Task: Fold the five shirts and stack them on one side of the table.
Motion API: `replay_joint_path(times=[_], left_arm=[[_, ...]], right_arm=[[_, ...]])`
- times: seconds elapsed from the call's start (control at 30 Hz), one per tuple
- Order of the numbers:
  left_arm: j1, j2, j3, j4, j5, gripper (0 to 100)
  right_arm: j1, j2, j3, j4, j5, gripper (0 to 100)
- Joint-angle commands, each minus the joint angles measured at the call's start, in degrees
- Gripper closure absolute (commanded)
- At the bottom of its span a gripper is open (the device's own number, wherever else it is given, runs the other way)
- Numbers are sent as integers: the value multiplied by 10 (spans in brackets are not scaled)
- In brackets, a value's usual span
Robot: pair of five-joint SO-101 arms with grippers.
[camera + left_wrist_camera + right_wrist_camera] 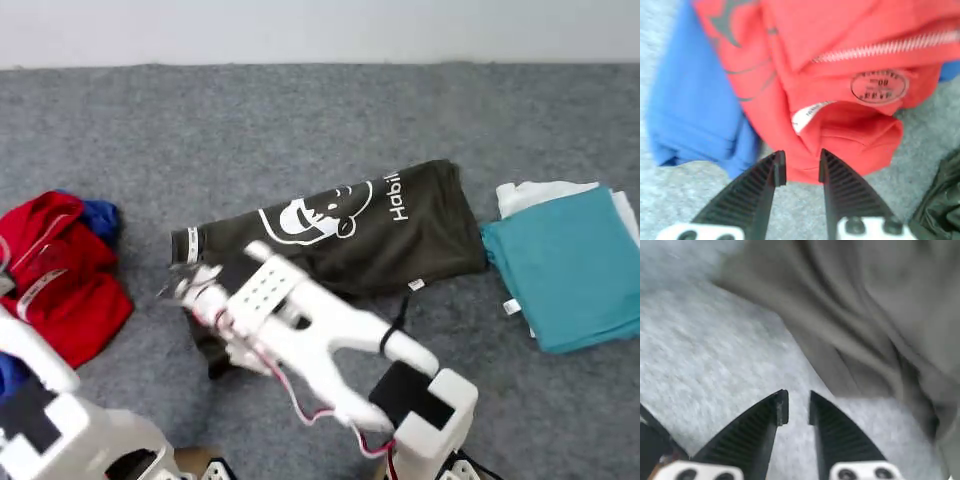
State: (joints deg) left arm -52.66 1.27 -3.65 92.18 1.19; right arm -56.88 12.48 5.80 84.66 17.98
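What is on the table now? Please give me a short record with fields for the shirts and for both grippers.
surface: grey table
left side: red shirt lying partly over a blue shirt, both crumpled
centre: dark shirt with white print
right side: teal shirt folded on top of a white shirt
left gripper: slightly open, tips at the red shirt's edge, holding nothing
right gripper: slightly open over bare table, beside the dark shirt's edge

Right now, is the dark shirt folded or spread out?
Partly folded: the dark shirt lies as a narrow band, one end bunched near the right gripper.
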Motion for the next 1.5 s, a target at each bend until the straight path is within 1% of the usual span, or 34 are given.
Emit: replay_joint_path(times=[0.0, 0.07, 0.17, 0.3, 0.4, 0.53, 0.63, 0.77, 0.9, 1.1, 1.3, 1.47], left_arm=[[-21, -76, -21, 4, 3, 881], [-28, -94, -17, 1, 3, 881], [-28, -94, -17, 1, 3, 881], [-29, -92, -21, -11, -1, 881], [-43, -100, -21, -35, -1, 881], [-55, -104, -18, -35, -1, 881], [-56, -104, -17, -35, -1, 881], [-52, -103, -17, -35, -1, 881], [-52, -103, -17, -36, -1, 881], [-52, -103, -17, -35, -1, 881], [-52, -103, -17, -35, -1, 881], [-52, -103, -16, -35, -1, 881]], right_arm=[[-51, -7, 0, -46, 2, 874], [-79, -5, -4, -73, -4, 868], [-116, 6, -28, -81, -47, 867], [-135, 30, -40, -80, -52, 870], [-132, 51, -42, -98, -51, 870], [-131, 75, -42, -148, -50, 870], [-116, 83, -44, -171, -48, 867], [-92, 86, -76, -145, -24, 866], [-86, 87, -114, -110, -13, 866], [-75, 94, -120, -116, -13, 866], [-44, 175, -124, -150, -13, 866], [-41, 196, -166, -132, -13, 866]])
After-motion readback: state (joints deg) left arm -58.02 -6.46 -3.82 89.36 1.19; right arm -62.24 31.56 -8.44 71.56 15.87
